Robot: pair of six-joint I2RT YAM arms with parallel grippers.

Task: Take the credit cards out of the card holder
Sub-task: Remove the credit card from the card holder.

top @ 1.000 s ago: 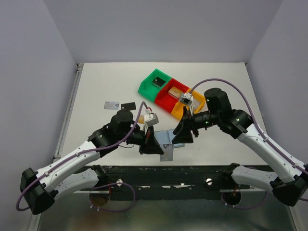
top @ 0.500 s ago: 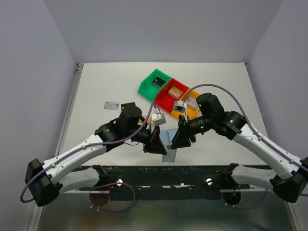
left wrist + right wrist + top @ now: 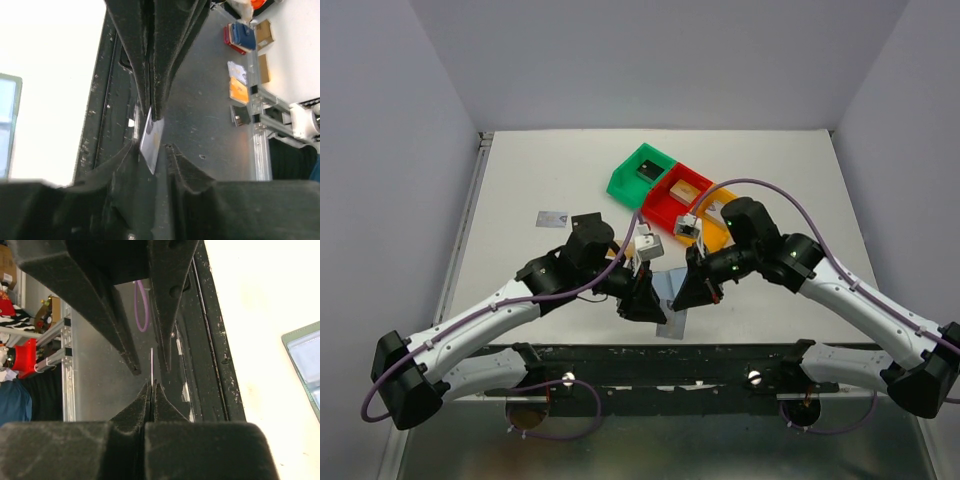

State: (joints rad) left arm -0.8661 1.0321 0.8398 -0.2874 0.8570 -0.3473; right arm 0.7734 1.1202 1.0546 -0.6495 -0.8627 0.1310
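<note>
— Any writing on the credit card (image 3: 150, 135)?
— Too blurred to read.
— Who has it?
— The right pincer (image 3: 151, 386) clamps its edge. The left pincer (image 3: 152, 146) stands narrowly apart around it.
— The card holder (image 3: 665, 283)?
— On the surface (image 3: 540, 170), between both pincers.

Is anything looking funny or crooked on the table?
Yes. One thin card isn't lying flat: it stands on edge in the air, pinched by the right gripper, while the silver card lies flat on the table.

No legible text, label, brand or number on anything in view.
</note>
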